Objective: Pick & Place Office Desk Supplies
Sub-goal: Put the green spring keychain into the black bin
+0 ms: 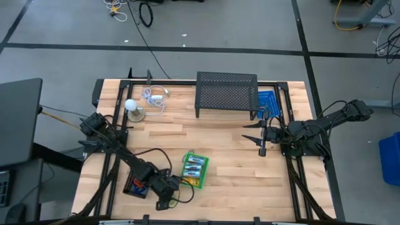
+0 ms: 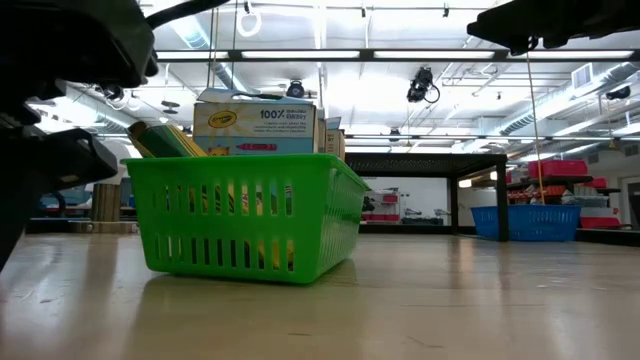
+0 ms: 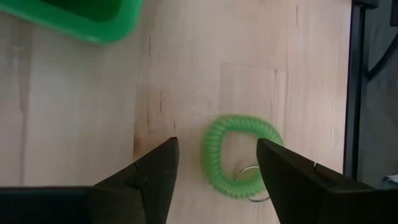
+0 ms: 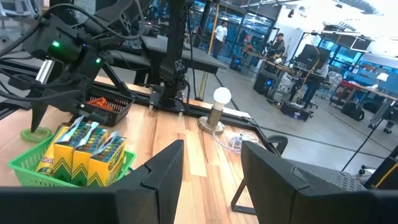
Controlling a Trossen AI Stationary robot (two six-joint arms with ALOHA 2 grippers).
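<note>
Our left hand [image 3: 214, 180] hangs spread right over the green coil loop [image 3: 239, 155] on the counter [image 3: 74, 112], loop between the fingers; right hand [image 4: 211, 180] waits apart, spread.

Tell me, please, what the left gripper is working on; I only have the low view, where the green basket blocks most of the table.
Observer: The left gripper is open, its fingers on either side of a green coiled loop that lies on the table beside the green basket.
Operator: Is anything already in the basket?
Observer: Yes, yellow crayon boxes stand packed inside it.
Operator: And the right arm?
Observer: The right gripper hangs open and empty at the table's right side, near the black mesh shelf.
</note>
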